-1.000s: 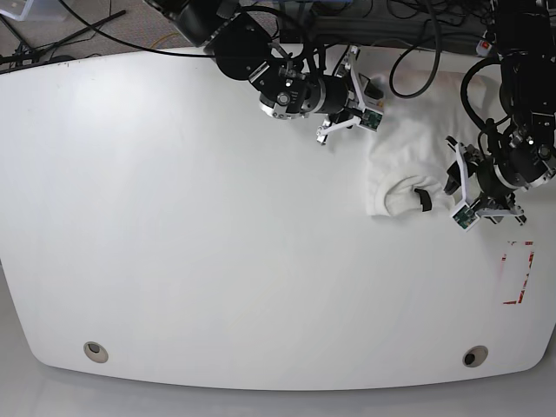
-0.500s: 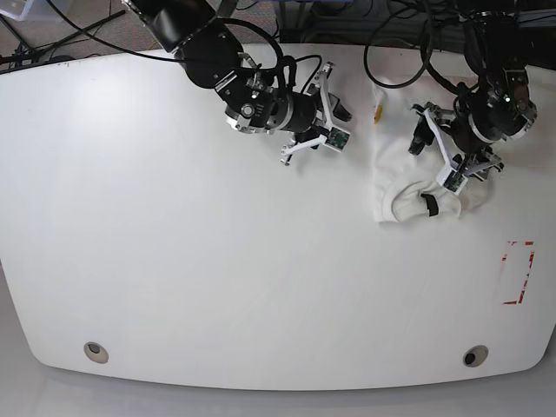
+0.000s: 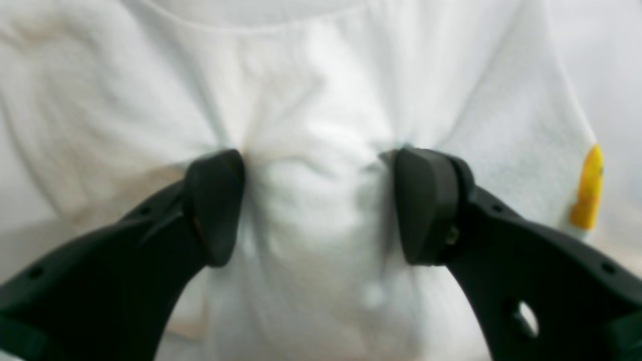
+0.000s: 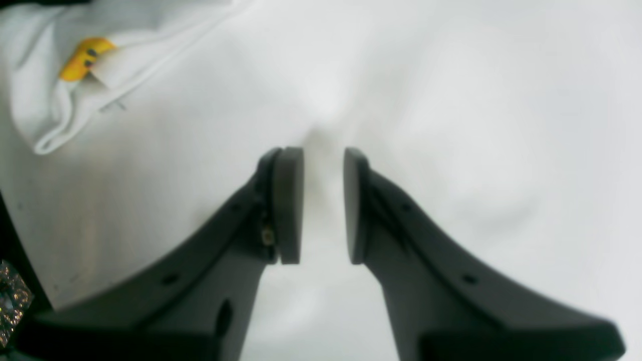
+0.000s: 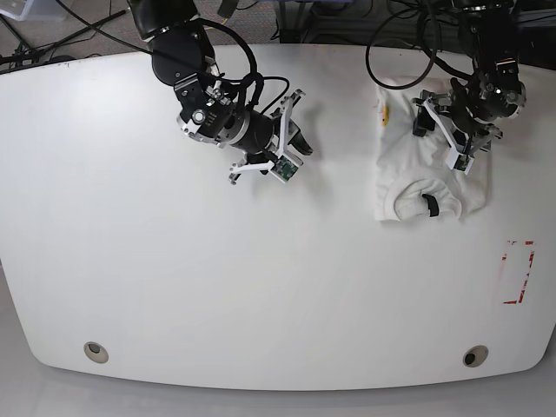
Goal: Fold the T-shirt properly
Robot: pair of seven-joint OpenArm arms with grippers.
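The white T-shirt [image 5: 426,161] lies folded at the table's back right, with a yellow tag [image 5: 380,111] at its left edge and a black tag [image 5: 427,202] at the collar. My left gripper [image 5: 445,132] is over its upper part. In the left wrist view my left gripper [image 3: 316,205] is open, its fingertips [image 3: 215,205] press into the T-shirt [image 3: 311,100], cloth bunches between them, and the yellow tag [image 3: 587,188] is at the right. My right gripper [image 5: 297,139] is over bare table left of the shirt. In the right wrist view it [image 4: 323,200] stands narrowly open and empty, with the shirt's hem [image 4: 55,115] and yellow tag [image 4: 83,57] ahead at the upper left.
The white table [image 5: 174,261] has two round holes near its front edge [image 5: 95,351] [image 5: 474,355] and a red tape mark [image 5: 519,272] at the right. Black cables [image 5: 400,52] hang over the back edge behind both arms.
My right gripper has left the shirt and moved left over bare table. My left gripper has moved from the shirt's near right corner up onto its upper part.
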